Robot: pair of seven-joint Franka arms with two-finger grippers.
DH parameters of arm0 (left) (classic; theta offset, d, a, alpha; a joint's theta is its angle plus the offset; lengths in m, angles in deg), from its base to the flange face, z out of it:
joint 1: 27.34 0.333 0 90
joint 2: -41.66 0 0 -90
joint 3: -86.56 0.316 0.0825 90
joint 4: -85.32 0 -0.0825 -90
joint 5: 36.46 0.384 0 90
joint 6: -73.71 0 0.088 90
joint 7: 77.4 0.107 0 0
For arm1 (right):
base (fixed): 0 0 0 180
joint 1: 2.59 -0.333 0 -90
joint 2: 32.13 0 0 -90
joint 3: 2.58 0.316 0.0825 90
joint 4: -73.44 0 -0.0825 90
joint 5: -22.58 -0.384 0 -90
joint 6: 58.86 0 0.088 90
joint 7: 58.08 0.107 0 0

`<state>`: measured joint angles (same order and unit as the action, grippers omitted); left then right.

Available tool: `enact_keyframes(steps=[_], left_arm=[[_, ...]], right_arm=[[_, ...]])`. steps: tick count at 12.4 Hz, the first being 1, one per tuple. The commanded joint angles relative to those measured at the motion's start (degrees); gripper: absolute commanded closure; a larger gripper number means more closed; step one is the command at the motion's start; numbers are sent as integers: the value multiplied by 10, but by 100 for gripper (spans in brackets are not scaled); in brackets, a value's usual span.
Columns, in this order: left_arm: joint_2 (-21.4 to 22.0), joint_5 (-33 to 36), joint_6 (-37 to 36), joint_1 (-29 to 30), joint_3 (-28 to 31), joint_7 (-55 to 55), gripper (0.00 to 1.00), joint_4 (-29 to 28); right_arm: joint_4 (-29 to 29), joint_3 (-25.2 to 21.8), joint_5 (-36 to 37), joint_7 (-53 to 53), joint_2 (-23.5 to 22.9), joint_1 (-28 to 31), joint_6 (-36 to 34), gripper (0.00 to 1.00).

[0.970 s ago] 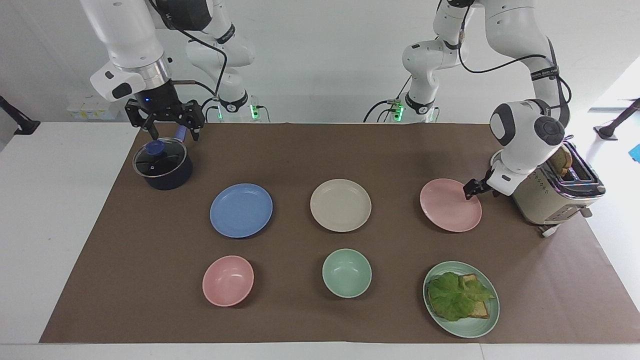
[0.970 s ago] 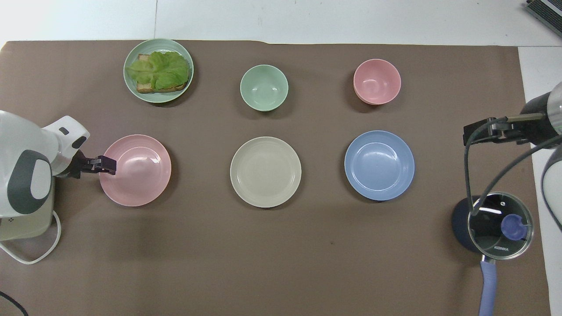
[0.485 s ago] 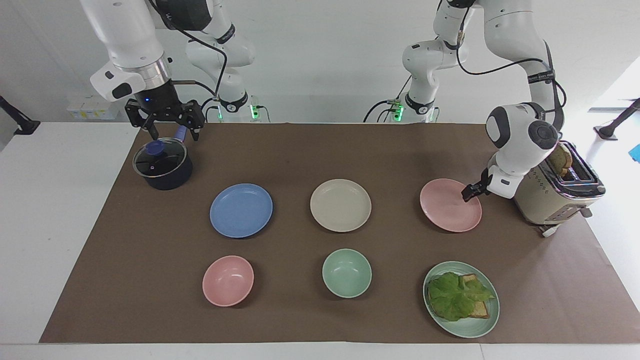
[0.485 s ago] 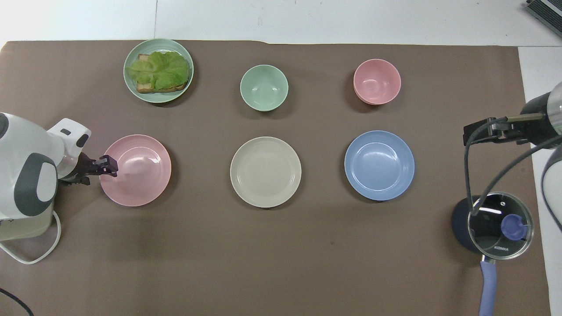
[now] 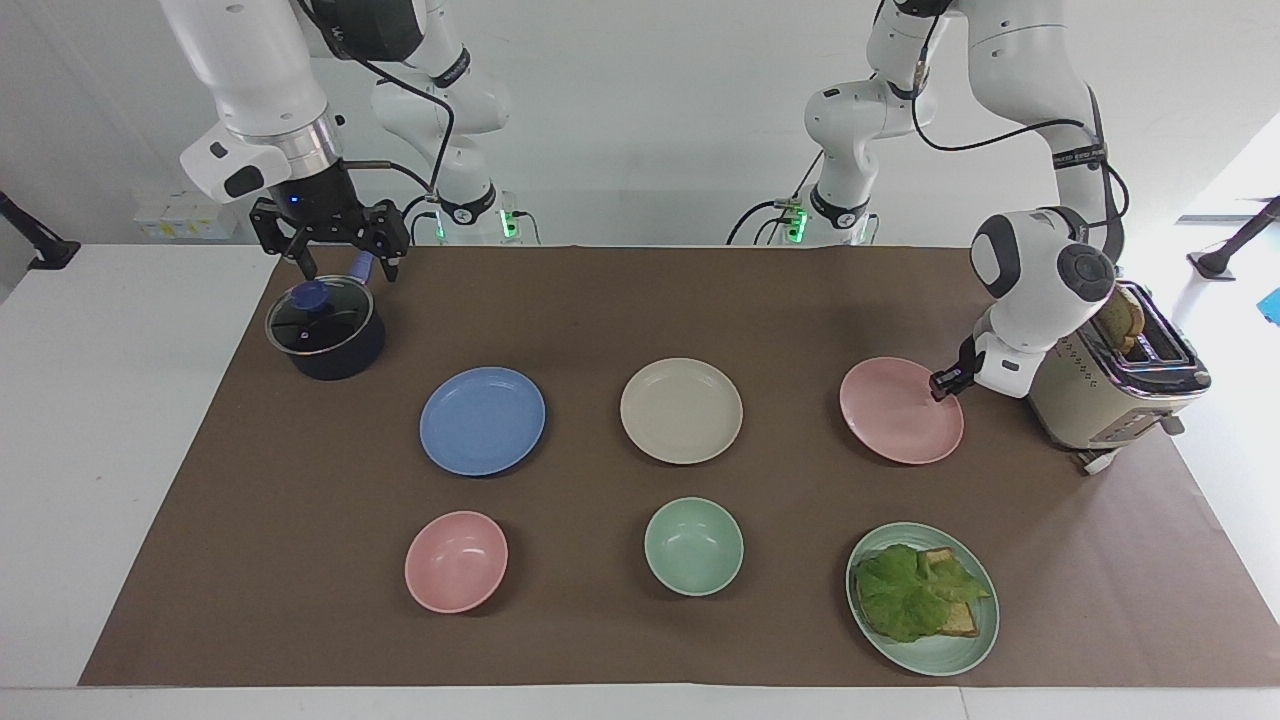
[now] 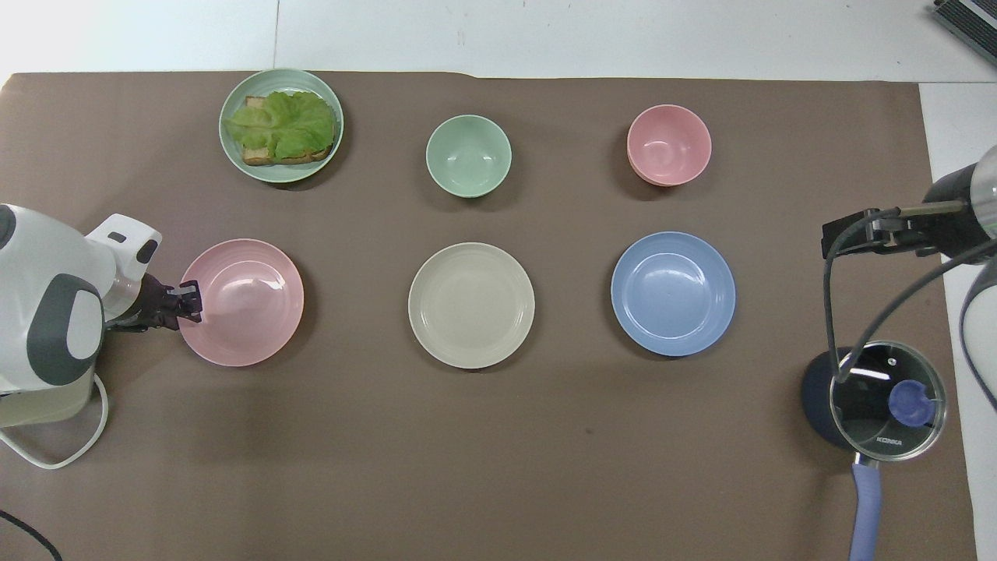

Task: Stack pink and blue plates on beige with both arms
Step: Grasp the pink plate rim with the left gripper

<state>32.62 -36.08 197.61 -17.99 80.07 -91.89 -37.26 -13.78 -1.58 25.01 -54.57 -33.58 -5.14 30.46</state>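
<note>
Stacking not begun: beige plate (image 5: 681,410) bare between blue plate (image 5: 482,420) and pink plate (image 5: 901,410), all flat on the mat; left gripper (image 5: 946,381) at pink rim, closure indeterminate; right gripper (image 5: 345,266) spread, waiting above the pot (image 5: 325,328).

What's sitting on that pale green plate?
The pale green plate carries a lettuce leaf lying over toast. Only the toast's edges show; whatever lies between leaf and toast is covered.

L pincer (image 6: 187,300) at pink plate (image 6: 245,304) rim.
</note>
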Motion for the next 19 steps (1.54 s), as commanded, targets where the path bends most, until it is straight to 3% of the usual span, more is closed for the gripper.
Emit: enact_keyframes(steps=[1, 3, 4, 6, 10, 13, 16, 19], left_arm=[[6, -8, 13, 5, -1, -4, 65, -15], [6, -8, 13, 8, -1, -4, 65, -15], [6, -8, 12, 7, -1, -5, 71, -15], [6, -8, 10, 7, -1, -4, 100, -15], [6, -8, -4, 6, -1, 3, 100, -8], [10, -8, -84, -10, -9, -1, 100, 33], [17, -50, -196, -60, -12, -43, 100, 114], [29, -52, -200, -127, -15, -99, 100, 117]], right_arm=[[-10, 3, -1, 7, 7, 6, 6, 0], [-10, 3, -1, 7, 7, 6, 6, 0], [-10, 3, -1, 6, 7, 6, 6, 0], [-10, 3, -1, 6, 7, 6, 6, 0], [-10, 3, -1, 6, 7, 7, 5, 0], [-10, 3, -1, 7, 7, 6, 6, 0], [-10, 3, -1, 7, 7, 6, 6, 0], [-10, 3, -1, 7, 7, 6, 6, 0]])
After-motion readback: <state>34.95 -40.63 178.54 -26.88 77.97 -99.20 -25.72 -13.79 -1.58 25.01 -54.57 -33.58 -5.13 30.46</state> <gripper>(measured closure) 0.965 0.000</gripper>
